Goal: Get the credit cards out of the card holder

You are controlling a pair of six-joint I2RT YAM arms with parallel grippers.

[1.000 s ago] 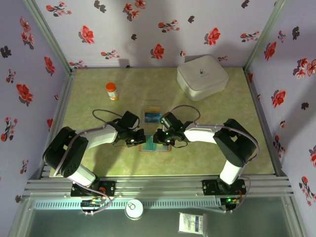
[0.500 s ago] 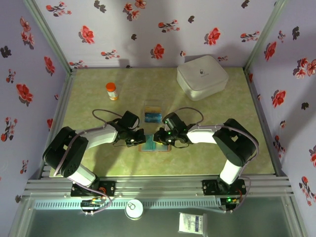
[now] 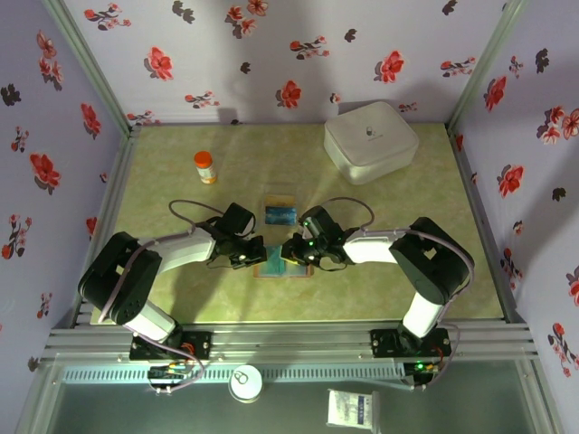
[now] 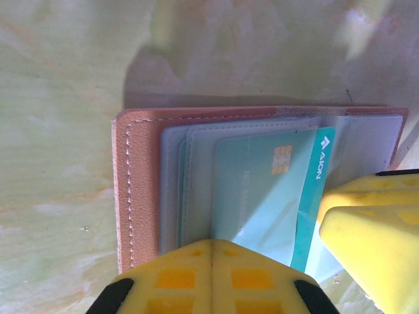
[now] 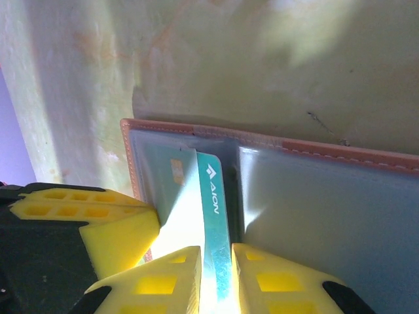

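Observation:
The brown card holder point(image 3: 277, 268) lies open near the table's front middle, its blue-grey inside up point(image 4: 141, 190) point(image 5: 327, 196). A teal credit card point(image 4: 262, 190) point(image 5: 213, 190) marked AION sticks partway out of the left half's pocket. My left gripper point(image 3: 256, 256) point(image 4: 213, 243) is shut, its tips pressed on the holder's left half beside the card. From the right, my right gripper point(image 3: 291, 255) point(image 5: 216, 252) is slightly open around the card's free edge, which runs between its fingers. The right fingers point(image 4: 366, 229) show in the left wrist view, the left fingers point(image 5: 85, 209) in the right wrist view.
Just behind the holder, a clear plastic tray point(image 3: 280, 210) holds blue cards. An orange pill bottle point(image 3: 206, 167) stands at the back left. A big white rounded box point(image 3: 371, 140) sits at the back right. Flowered walls close three sides.
My right gripper has shifted slightly at the card holder. The left gripper and the holder have stayed in place.

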